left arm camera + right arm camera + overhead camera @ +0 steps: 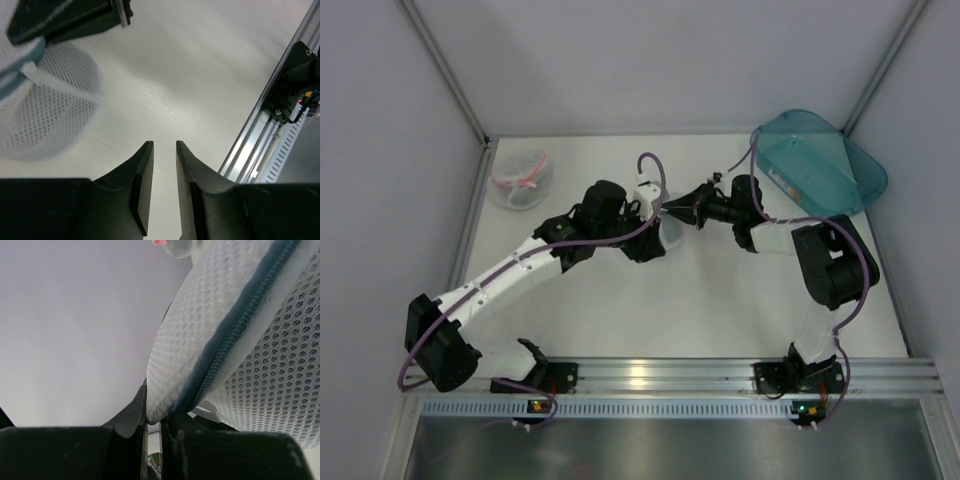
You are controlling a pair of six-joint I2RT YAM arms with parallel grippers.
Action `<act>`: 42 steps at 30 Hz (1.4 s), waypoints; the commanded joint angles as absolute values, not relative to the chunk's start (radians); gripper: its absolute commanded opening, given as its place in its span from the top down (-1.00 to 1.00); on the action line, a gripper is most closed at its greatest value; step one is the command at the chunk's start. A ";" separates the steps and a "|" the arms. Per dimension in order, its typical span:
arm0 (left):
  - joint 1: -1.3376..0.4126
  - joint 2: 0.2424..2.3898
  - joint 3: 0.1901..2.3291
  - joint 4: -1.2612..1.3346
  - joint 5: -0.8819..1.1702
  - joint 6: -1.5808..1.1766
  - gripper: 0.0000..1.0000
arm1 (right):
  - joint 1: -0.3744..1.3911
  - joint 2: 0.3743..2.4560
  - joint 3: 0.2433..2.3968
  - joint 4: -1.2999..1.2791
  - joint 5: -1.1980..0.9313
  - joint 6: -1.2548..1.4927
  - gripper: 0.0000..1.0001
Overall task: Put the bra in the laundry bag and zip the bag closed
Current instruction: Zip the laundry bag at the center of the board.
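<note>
Black right gripper (pixel 152 422) clenched on the one round, grey-zipped white mesh laundry bag (pixel 200 330), over the middle of the white table (pixel 650 320).
Black left gripper (pixel 165 146) near it, slightly parted, empty. One pink-rimmed mesh bag (pixel 520 178) far-left, one teal plastic bin (pixel 820 160) far-right.

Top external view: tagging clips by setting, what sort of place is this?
Probably a robot lab cell: white tabletop, plain grey partition walls around it, aluminium mounting rail at its near edge.

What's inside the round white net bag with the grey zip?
Only pale netting shows through the round white mesh laundry bag; no dark shape is visible. Its grey zip looks closed where it shows. The rest of the inside is hidden by the mesh.
</note>
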State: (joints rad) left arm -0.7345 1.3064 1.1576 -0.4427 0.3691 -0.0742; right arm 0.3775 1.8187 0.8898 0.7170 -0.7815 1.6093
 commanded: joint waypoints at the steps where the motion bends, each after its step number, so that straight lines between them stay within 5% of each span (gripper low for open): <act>1: -0.720 1.269 1.092 -0.341 0.385 -0.300 0.39 | 0.393 1.763 0.882 0.884 -0.752 1.687 1.00; 9: -0.588 1.307 0.957 -0.050 0.478 -0.434 0.42 | 0.422 1.775 0.845 0.946 -0.767 1.726 1.00; 18: -0.463 1.416 0.870 0.231 0.581 -0.604 0.21 | 0.437 1.775 0.828 0.946 -0.787 1.724 1.00; 32: -0.454 1.413 0.830 0.330 0.575 -0.678 0.24 | 0.460 1.776 0.815 0.936 -0.781 1.717 1.00; 36: -0.449 1.408 0.827 0.328 0.577 -0.683 0.39 | 0.463 1.770 0.813 0.923 -0.778 1.706 1.00; 42: -0.439 1.381 0.833 0.223 0.585 -0.640 0.95 | 0.460 1.756 0.825 0.846 -0.781 1.638 1.00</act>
State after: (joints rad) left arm -0.4503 1.4322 0.8280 0.2276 0.5751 -0.6678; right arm 0.4431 1.8164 0.8169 0.8494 -0.7696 1.6970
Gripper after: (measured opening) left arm 0.053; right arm 0.057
